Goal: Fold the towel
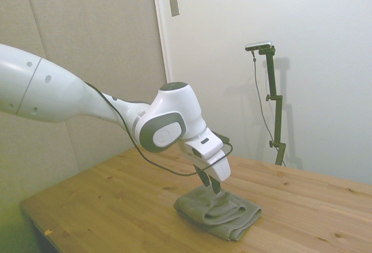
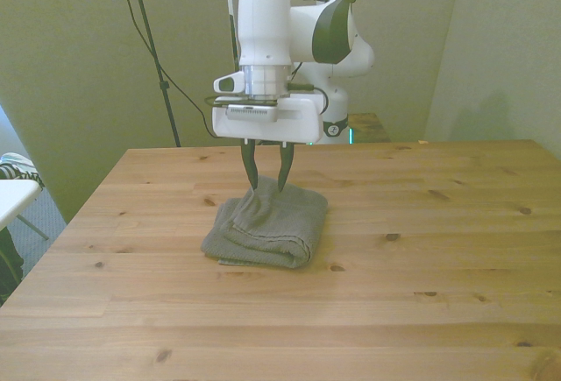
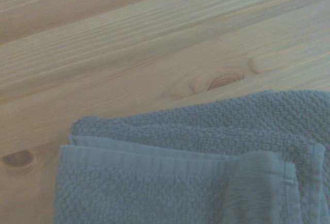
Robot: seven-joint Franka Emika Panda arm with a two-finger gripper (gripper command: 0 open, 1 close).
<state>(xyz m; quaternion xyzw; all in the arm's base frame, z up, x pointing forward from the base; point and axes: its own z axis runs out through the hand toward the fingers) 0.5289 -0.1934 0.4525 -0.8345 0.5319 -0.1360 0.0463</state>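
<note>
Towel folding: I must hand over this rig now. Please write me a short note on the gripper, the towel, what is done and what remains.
Gripper: jaws open, holding nothing, just above the towel's top layer near its far edge.
Towel: lies folded in layers on the wooden table, near the middle. The upper layer is bunched and uneven toward the front view's left.
Done: one fold is laid over.
Left: lift the gripper clear; perhaps smooth or square the layers if a neater fold is wanted.
</note>
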